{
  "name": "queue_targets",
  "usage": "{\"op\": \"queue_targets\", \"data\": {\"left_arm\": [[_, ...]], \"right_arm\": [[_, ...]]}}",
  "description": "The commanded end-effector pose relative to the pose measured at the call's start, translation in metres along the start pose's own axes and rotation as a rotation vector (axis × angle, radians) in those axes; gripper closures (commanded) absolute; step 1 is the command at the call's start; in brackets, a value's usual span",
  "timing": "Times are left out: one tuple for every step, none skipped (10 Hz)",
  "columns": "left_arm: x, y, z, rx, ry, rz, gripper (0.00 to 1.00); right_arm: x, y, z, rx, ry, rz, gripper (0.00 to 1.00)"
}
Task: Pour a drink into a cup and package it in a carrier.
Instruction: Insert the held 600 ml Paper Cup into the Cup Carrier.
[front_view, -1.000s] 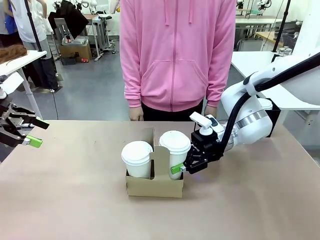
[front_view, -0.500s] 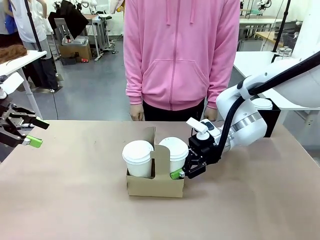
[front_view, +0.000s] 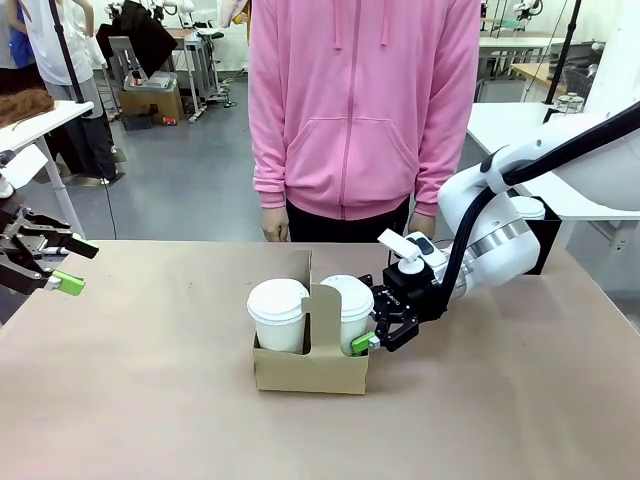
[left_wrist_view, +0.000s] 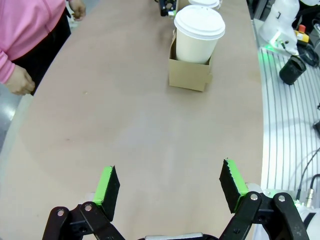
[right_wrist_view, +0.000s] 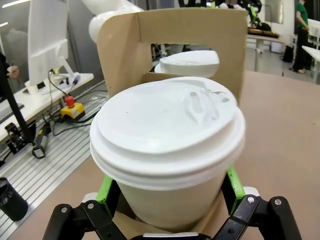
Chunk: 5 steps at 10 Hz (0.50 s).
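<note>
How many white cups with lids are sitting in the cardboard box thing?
2. One lidded cup sits in the left slot of the carrier; the other cup sits in the right slot, between the right gripper's open fingers.

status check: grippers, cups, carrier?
Left gripper open, off to the side. Right gripper open, straddling right cup. Both lidded cups in carrier. Nothing in the way.
</note>
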<state>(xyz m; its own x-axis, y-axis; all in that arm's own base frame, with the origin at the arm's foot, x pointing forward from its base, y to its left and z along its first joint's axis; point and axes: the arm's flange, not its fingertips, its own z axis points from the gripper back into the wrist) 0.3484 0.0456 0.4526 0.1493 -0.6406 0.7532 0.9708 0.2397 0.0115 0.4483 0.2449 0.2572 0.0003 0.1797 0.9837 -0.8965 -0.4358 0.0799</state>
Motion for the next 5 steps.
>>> {"op": "queue_targets", "data": {"left_arm": [[-0.001, 0.0, 0.001, -0.008, -0.004, -0.013, 0.0], [-0.001, 0.0, 0.001, -0.008, -0.004, -0.013, 0.0], [-0.001, 0.0, 0.001, -0.008, -0.004, -0.013, 0.0], [-0.001, 0.0, 0.001, -0.008, -0.004, -0.013, 0.0], [-0.001, 0.0, 0.001, -0.008, -0.004, -0.013, 0.0]], "right_arm": [[0.008, 0.009, 0.025, -0.026, 0.025, 0.03, 0.0], [0.013, 0.012, 0.041, -0.048, 0.027, 0.032, 0.0], [0.017, 0.015, 0.055, -0.076, 0.031, 0.026, 0.0], [0.022, 0.02, 0.078, -0.132, 0.036, 0.014, 0.0], [0.027, 0.03, 0.107, -0.199, 0.052, -0.021, 0.0]]}}
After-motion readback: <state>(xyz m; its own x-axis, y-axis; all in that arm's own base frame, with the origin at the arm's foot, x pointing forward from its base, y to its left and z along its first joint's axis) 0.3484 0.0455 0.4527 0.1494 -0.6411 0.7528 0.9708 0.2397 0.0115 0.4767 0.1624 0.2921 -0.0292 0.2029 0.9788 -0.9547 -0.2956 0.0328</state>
